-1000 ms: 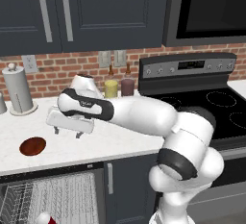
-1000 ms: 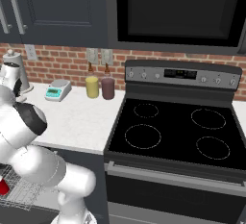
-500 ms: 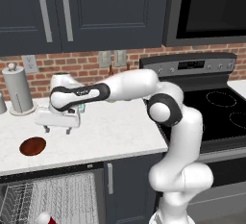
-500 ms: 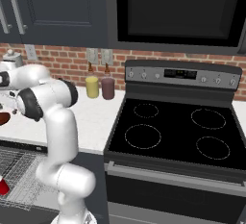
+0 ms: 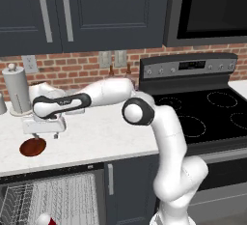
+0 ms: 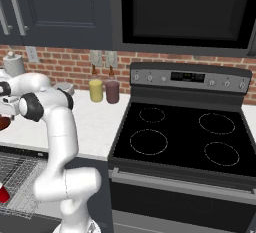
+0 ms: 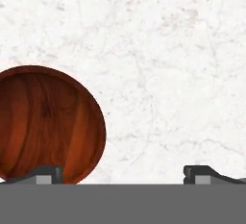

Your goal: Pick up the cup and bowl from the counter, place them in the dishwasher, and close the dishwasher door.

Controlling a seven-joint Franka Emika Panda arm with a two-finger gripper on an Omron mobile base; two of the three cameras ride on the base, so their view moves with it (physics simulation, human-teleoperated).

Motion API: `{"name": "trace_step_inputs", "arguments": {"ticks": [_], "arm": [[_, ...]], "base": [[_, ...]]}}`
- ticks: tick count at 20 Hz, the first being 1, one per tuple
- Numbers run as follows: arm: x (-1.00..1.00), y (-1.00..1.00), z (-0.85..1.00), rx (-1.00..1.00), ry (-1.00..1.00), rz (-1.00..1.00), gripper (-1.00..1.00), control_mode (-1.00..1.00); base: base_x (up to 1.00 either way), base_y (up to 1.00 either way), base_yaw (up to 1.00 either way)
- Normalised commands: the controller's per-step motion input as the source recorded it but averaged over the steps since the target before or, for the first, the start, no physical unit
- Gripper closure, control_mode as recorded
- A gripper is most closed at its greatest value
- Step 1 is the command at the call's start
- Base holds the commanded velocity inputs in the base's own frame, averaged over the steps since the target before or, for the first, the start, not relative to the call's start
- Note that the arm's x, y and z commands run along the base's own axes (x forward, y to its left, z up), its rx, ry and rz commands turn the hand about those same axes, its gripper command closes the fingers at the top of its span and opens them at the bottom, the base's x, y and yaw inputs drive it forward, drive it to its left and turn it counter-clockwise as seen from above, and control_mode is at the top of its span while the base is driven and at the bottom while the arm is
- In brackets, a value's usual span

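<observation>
Our gripper [image 7: 123, 172] hangs wide open over the counter [image 7: 168, 50], just beside the bowl [image 7: 45, 122]; the cup [image 5: 46, 219] seemingly sits in the dishwasher [image 5: 58, 197].

Base views flank arm; hand view looks down close.

I am swinging my arm leftward across the counter [image 5: 96, 139], carrying my gripper [image 5: 43, 134] from mid-counter out toward the bowl [image 5: 33, 147]. I am lowering it too, so it is now hanging spread wide just above the bowl's right edge.
</observation>
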Motion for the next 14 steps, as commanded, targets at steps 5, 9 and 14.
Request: {"name": "trace_step_inputs", "arguments": {"ticks": [5, 9, 14], "arm": [[0.30, 0.26, -0.25, -0.04, 0.00, 0.00, -1.00, -1.00], [0.00, 0.00, -0.45, -0.02, 0.00, 0.02, -1.00, -1.00], [-0.18, -0.07, -0.45, 0.01, -0.01, 0.05, -1.00, -1.00]], "base": [[0.00, 0.00, 0.00], [0.00, 0.00, 0.00], [0.00, 0.00, 0.00]]}}
